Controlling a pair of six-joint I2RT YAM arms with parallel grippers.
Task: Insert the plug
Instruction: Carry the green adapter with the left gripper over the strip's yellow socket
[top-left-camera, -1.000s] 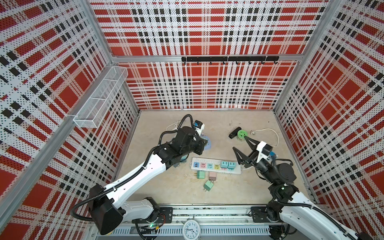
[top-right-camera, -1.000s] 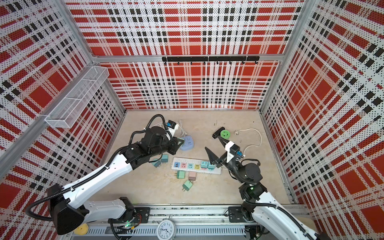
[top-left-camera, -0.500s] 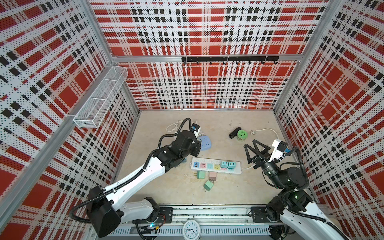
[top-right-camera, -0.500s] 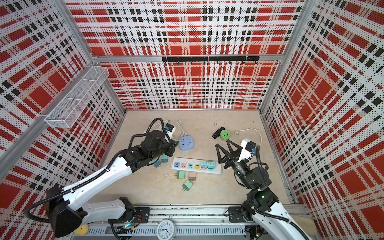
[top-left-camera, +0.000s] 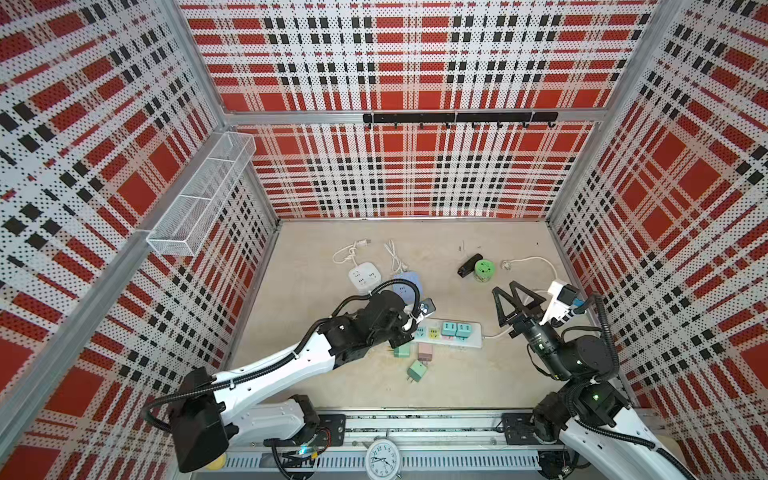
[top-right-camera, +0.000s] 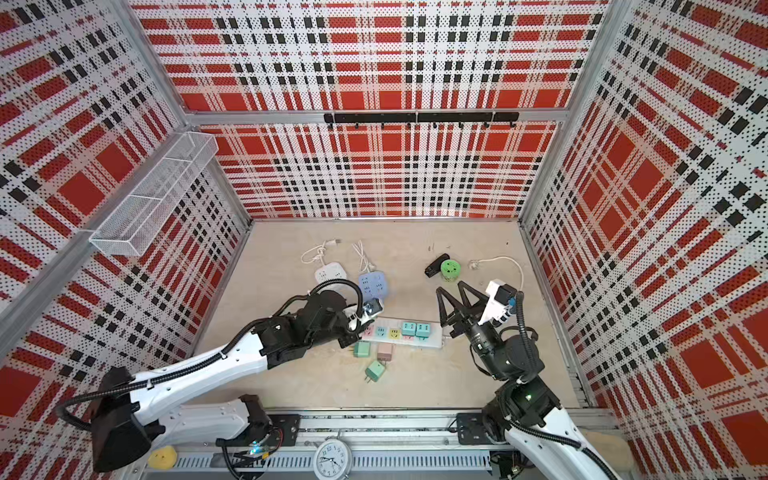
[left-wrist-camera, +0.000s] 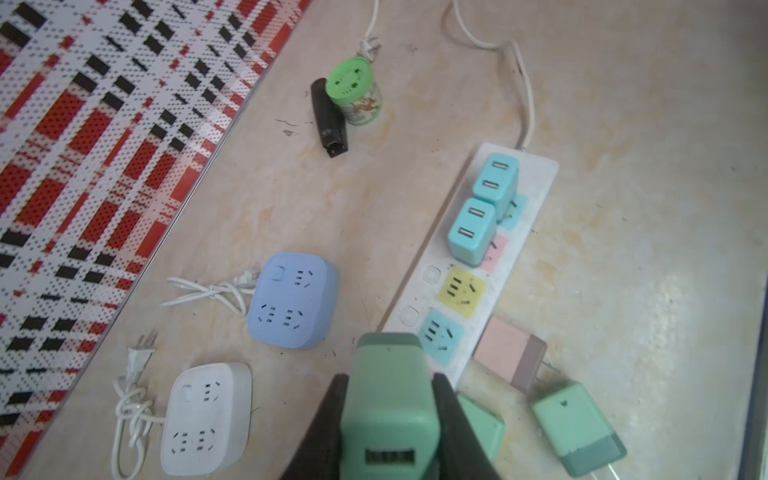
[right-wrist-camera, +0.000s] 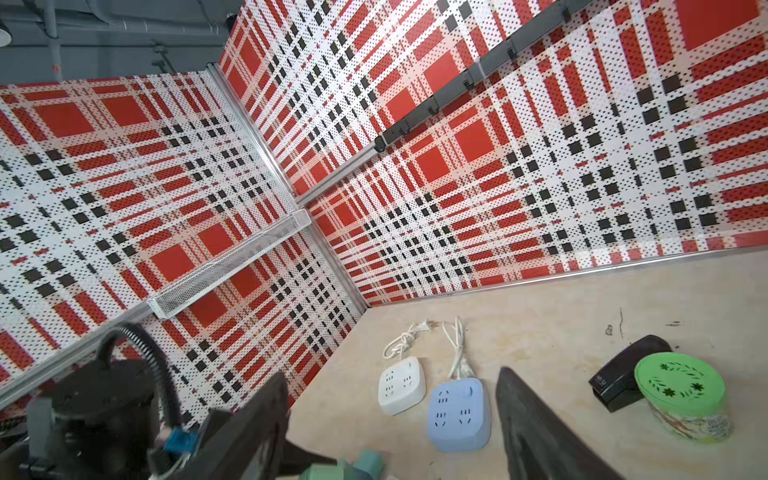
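Green-lidded tin (top-left-camera: 483, 270) seen just beside black stapler (top-left-camera: 468, 266); wire basket (top-left-camera: 199, 195) mounted on wall; clock (top-left-camera: 382, 456) placed at front edge.

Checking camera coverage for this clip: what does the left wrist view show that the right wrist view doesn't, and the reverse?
Only left wrist: the left gripper shut on the green plug, the power strip with free yellow and blue sockets, a pink adapter beside it. Only right wrist: the open, empty right gripper, the mesh basket and hook rail on the walls. Both: white socket cube, blue socket cube, green-lidded can, black stapler. Greenish bits at the right wrist view's edge are too cropped to identify.
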